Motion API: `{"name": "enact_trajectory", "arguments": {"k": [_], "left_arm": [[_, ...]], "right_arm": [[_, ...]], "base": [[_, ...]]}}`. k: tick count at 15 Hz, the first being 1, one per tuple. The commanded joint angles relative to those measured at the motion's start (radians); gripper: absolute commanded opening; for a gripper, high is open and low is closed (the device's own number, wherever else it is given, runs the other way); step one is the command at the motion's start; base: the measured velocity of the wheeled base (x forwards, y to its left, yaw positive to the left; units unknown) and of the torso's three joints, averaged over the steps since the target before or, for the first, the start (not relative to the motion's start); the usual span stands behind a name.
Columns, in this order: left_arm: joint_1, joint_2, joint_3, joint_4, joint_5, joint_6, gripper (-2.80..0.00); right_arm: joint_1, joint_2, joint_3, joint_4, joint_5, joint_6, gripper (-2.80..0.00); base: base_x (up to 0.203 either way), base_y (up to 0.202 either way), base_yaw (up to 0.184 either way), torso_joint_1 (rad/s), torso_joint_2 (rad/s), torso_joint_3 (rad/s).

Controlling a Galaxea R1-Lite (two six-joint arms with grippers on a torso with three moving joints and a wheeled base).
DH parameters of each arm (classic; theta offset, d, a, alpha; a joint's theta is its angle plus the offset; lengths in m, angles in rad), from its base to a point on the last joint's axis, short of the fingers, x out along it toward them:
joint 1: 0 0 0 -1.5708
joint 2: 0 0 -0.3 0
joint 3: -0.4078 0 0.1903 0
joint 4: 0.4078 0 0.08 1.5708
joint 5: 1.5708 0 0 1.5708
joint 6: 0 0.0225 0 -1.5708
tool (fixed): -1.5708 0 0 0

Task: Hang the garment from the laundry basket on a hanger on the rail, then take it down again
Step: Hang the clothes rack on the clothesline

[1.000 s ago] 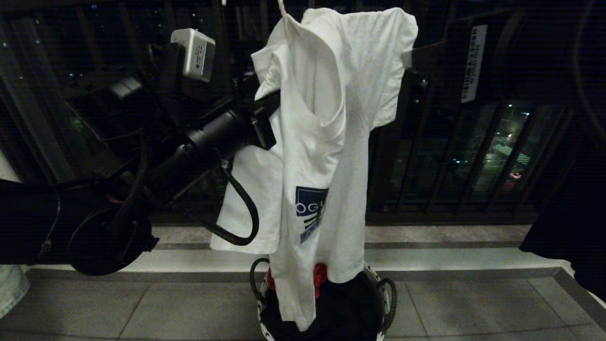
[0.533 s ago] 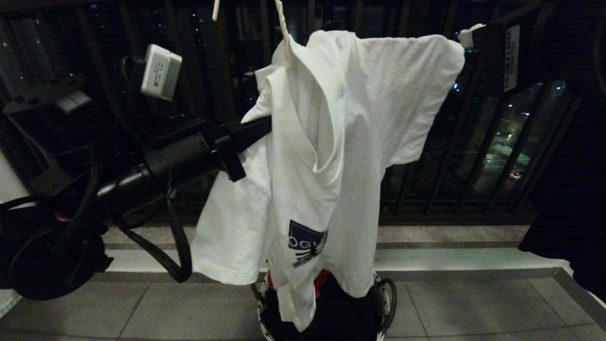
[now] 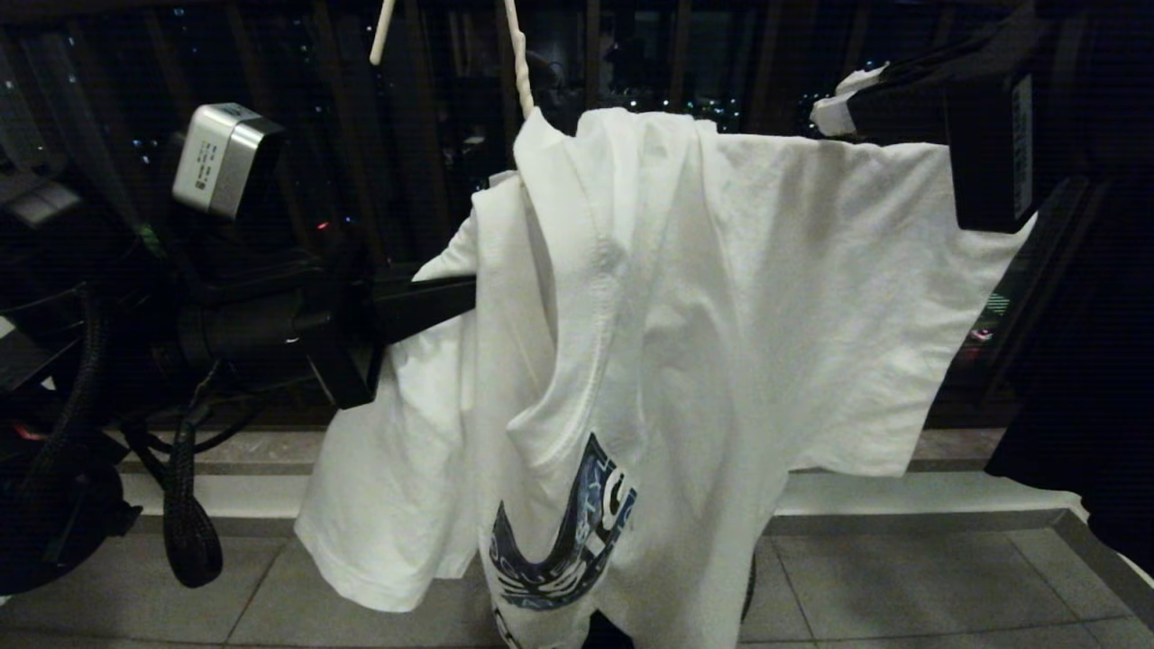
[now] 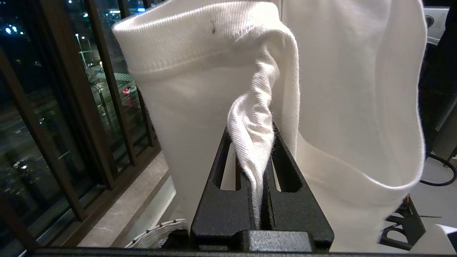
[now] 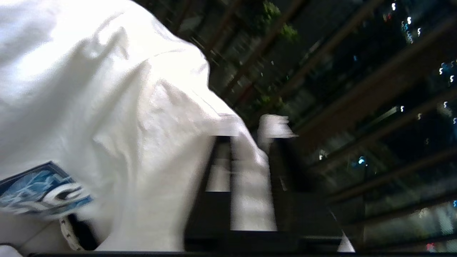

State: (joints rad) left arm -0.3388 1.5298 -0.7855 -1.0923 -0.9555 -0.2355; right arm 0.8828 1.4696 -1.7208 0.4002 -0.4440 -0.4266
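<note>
We are both at the garment [image 3: 685, 297]: left gripper, jaws clamped on fabric, and right gripper, not holding it.

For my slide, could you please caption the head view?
The left pincer holds the white T-shirt; the right one is at its sleeve, not holding it.

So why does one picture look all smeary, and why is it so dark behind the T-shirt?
Right wrist view: the T-shirt and right pincer are streaked with blur. Left wrist view: sharp, each thread of the fold in the left pincer shows. Head view: night outside, so the shirt glows bright while both arms sink into black.
</note>
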Motion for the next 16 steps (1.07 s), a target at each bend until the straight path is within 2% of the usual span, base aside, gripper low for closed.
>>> {"name": "enact_trajectory", "arguments": {"k": [1,5,11,14,16], "left_arm": [[0.005,-0.017,0.002,0.013,-0.026,-0.002,-2.80],[0.011,-0.078,-0.009,0.125,-0.040,-0.001,-2.80],[0.021,-0.105,-0.010,0.144,-0.042,-0.001,-2.80],[0.021,-0.151,-0.032,0.273,-0.064,0.004,-2.80],[0.021,-0.158,-0.043,0.305,-0.072,0.013,-2.80]], "right_arm": [[0.010,0.035,-0.043,0.001,0.006,-0.016,0.00],[0.056,0.100,-0.121,0.009,0.015,-0.030,0.00],[0.101,0.151,-0.140,0.098,0.041,-0.037,0.00],[0.099,0.193,-0.202,0.100,0.075,-0.041,0.00],[0.099,0.198,-0.203,0.120,0.083,-0.041,0.00]], "base": [[0.000,0.000,0.000,0.000,0.00,0.000],[0.000,0.000,0.000,0.000,0.00,0.000],[0.000,0.000,0.000,0.000,0.00,0.000],[0.000,0.000,0.000,0.000,0.00,0.000],[0.000,0.000,0.000,0.000,0.00,0.000]]}}
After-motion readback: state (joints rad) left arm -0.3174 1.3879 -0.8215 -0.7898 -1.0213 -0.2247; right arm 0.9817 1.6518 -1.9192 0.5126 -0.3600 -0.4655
